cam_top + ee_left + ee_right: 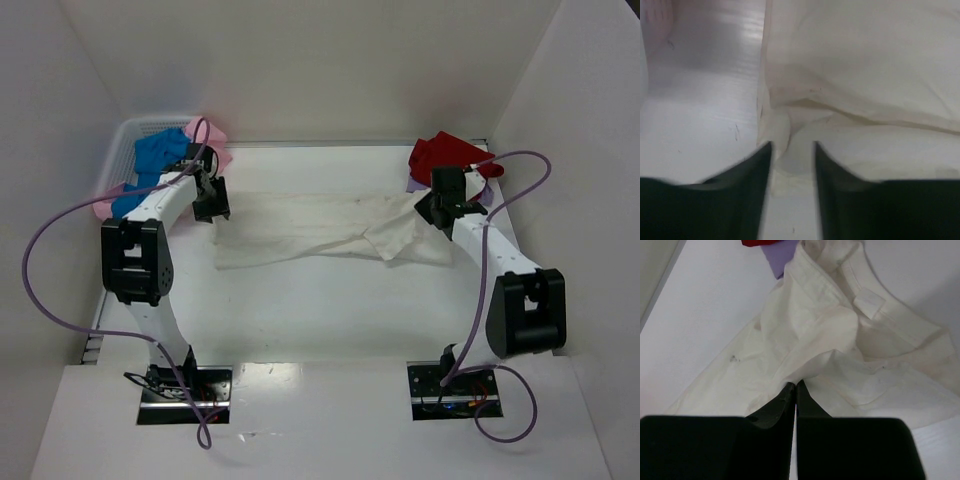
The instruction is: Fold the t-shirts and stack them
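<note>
My left claw [212, 208] stands apart at the left edge of the cream shirt [320, 230], with a small fold between the fingers, not pinched. My right claw [432, 212] is clamped on a fold at its right end. The shirt lies rumpled across the tabletop [320, 320]. A red shirt [445, 155] sits on a lavender shirt [782, 260] behind the right claw. A blue shirt [155, 155] and a pink shirt [215, 140] fill the basket [125, 140] far left.
</note>
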